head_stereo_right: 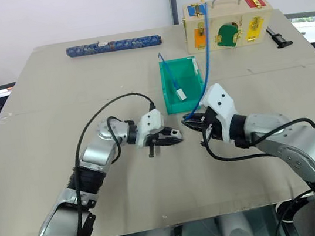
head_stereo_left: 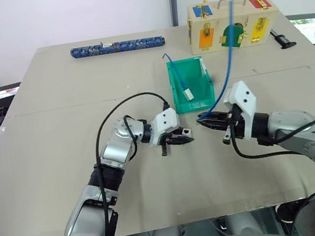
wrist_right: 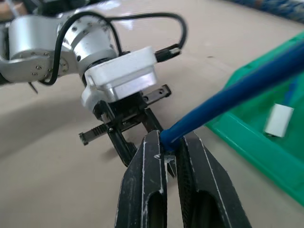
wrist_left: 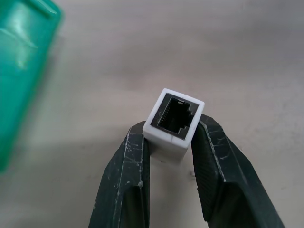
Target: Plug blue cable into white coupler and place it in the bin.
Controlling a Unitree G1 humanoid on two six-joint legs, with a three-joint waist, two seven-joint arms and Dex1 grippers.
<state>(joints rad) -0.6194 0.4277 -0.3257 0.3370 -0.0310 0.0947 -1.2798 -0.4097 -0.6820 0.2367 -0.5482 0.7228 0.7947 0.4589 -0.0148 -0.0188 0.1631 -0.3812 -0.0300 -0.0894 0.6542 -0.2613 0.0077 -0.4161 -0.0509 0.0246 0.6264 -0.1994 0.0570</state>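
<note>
The worktop spreads wide and bare on my left, its left edge slanting away from me and its near edge running just under my forearms, so that side is open room. Far back on the left lies a long dark-blue patterned roll, well apart from everything else.

My left gripper points right, just above the bare surface near the middle, its two black fingers clamped on the white coupler. The coupler is a small white cube, pinched by its side walls, with its dark socket hole facing outward past my fingertips; inside the socket I can see the row of contacts.

A small gap of clear air separates it from my right gripper, which points left toward it. That gripper is closed tight on the blue cable, close to its end; the plug tip itself is hidden between my fingers. From the grip the thin bright-blue cable rises steeply up and away to the far right.

Just beyond the two grippers sits the bin, teal-green. Inside it lies a second blue cable tipped with a white block.

Farther back on the right stands a tan wooden box with coloured latches, and beside it, near the right edge, a small black tool.
</note>
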